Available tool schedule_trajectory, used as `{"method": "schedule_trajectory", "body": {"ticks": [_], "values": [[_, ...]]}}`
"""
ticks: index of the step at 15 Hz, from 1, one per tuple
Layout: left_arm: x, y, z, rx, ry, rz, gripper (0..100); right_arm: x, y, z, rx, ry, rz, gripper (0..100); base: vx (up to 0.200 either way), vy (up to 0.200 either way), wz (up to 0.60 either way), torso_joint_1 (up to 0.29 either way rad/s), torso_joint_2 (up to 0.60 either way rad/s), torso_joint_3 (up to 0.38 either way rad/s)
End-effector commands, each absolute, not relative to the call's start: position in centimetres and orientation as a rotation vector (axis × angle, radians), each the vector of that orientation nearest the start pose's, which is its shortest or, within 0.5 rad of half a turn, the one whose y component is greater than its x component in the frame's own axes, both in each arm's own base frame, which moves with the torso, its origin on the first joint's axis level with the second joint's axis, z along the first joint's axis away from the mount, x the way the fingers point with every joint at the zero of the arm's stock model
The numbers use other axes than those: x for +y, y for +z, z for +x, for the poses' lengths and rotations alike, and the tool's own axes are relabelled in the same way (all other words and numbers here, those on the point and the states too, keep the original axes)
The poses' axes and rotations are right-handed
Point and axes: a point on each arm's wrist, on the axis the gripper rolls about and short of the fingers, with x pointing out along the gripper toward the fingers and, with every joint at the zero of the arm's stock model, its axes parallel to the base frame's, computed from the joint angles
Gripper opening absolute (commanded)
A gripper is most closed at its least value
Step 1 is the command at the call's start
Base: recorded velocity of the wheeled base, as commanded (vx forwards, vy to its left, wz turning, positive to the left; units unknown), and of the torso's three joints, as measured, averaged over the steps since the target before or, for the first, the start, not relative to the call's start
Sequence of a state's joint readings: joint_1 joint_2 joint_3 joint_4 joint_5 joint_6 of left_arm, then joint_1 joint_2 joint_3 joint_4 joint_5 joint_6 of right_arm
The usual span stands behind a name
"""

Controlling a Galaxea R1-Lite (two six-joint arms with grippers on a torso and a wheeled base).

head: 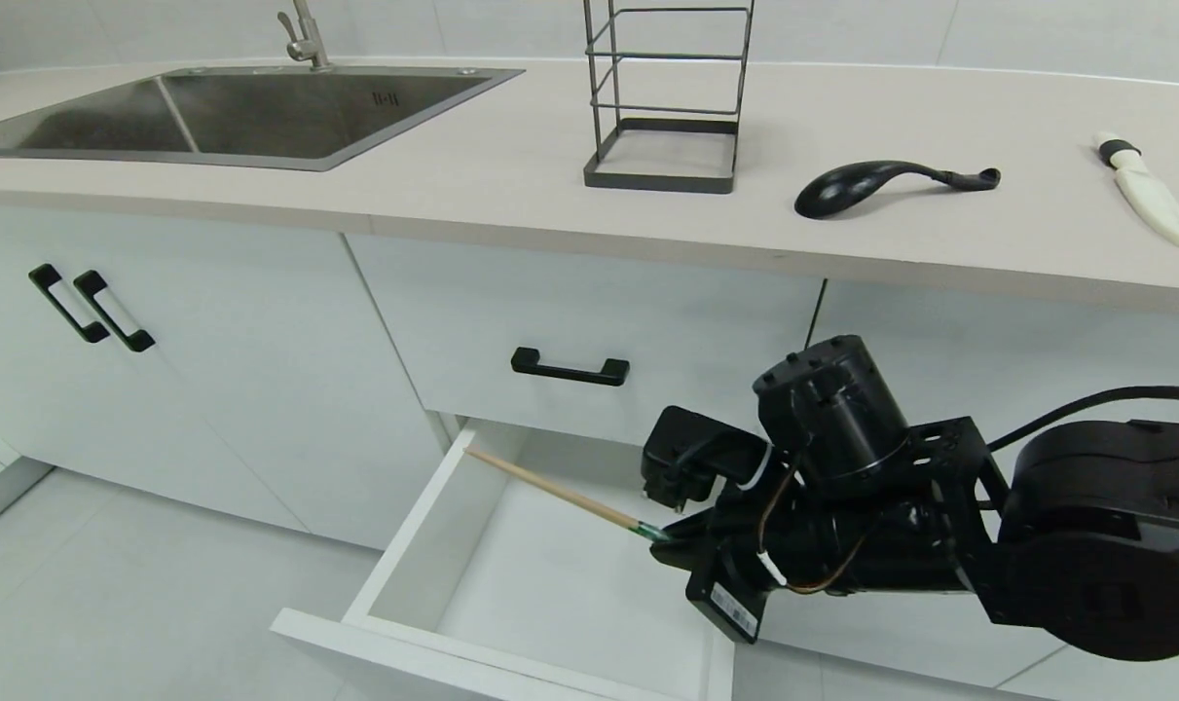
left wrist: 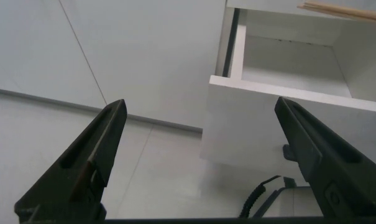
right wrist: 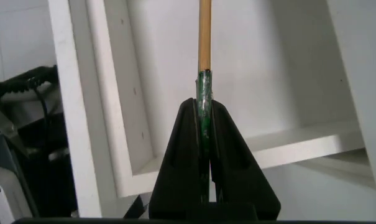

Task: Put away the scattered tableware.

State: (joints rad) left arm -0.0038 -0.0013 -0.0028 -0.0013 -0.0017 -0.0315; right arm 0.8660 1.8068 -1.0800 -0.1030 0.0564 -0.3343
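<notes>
Gripping a chopstick [head: 550,490] by its green end, the right gripper [head: 665,534] hangs over the open drawer [head: 409,540], jaws clenched; left gripper [left wrist: 200,104] jaws spread wide.

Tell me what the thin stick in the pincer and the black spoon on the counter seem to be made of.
The thin tan stick with a green end, held in the right pincer, looks like wood or bamboo: matt and pale brown. The black curved spoon looks like glossy plastic, perhaps lacquered: smooth, with soft highlights.
</notes>
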Motion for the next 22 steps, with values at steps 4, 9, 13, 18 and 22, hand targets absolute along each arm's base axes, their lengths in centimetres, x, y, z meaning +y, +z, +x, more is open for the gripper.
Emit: {"method": "schedule_trajectory", "body": {"ticks": [4, 9, 13, 18, 22], "values": [[0.0, 7.6, -2.3, -0.005, -0.005, -0.032, 100, 27.6, 14.9, 23.2, 0.477, 0.945, -0.564, 0, 0.000, 0.000, 0.00, 0.000, 0.00, 0.000], [0.0, 7.6, -2.3, -0.005, -0.005, -0.032, 100, 29.9, 11.9, 25.2, 0.543, 0.890, -0.575, 0, 0.000, 0.000, 0.00, 0.000, 0.00, 0.000], [0.0, 7.6, -2.3, -0.003, -0.005, -0.032, 100, 30.4, 10.4, 25.9, 0.567, 0.886, -0.581, 0, 0.000, 0.000, 0.00, 0.000, 0.00, 0.000], [0.0, 7.6, -2.3, -0.005, -0.005, -0.032, 100, 30.8, 9.1, 27.2, 0.590, 0.865, -0.585, 0, 0.000, 0.000, 0.00, 0.000, 0.00, 0.000], [0.0, 7.6, -2.3, -0.005, -0.005, -0.032, 100, 30.7, 8.0, 27.7, 0.614, 0.843, -0.597, 0, 0.000, 0.000, 0.00, 0.000, 0.00, 0.000]]}}
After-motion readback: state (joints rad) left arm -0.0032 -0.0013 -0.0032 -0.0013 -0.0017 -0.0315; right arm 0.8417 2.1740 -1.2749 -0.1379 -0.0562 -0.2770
